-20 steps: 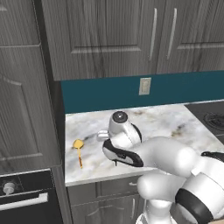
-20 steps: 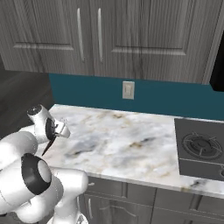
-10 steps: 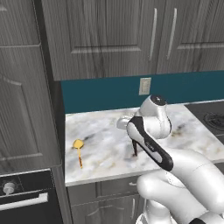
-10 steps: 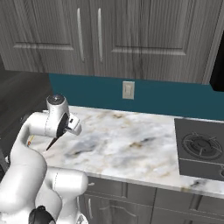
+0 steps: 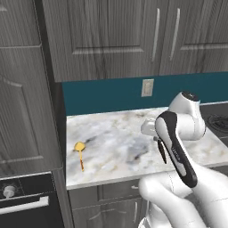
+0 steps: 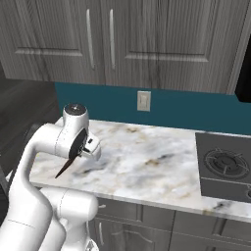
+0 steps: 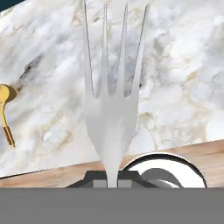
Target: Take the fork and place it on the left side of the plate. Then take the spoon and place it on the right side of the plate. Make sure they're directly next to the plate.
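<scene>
We see the gripper point(image 7: 113, 180) with its jaws pinched on the fork point(image 7: 112, 105), holding it above the marble counter point(image 5: 116, 133). In the hand view the silver tined head rises straight up from between the finger tips, its four tines spread against the pale stone; the handle is hidden below the bottom of that view. From the left base view the fork point(image 5: 161, 151) shows only as a dark slim handle hanging down beside the white arm, and from the right base view the fork point(image 6: 68, 162) is a dark sliver slanting down and to the left from the hand, over the counter's near left part. The tines are too small for us to make out in either base view.

The spoon point(image 5: 80, 153) lies flat on the counter near its left front edge, golden bowl toward the wall and thin handle pointing to the front. In the hand view the spoon point(image 7: 5, 113) is cut off by the left border, so we see just part of its bowl and handle.

The plate point(image 7: 175, 168) appears at the bottom of the hand view as a round pale rim, partly cut off by the lower edge. It seems to sit on a wood-toned surface point(image 7: 205, 153) below the counter edge; we cannot tell if anything lies in it.

A stove burner point(image 6: 223, 164) sits at the counter's right end, cut off by the frame.
</scene>
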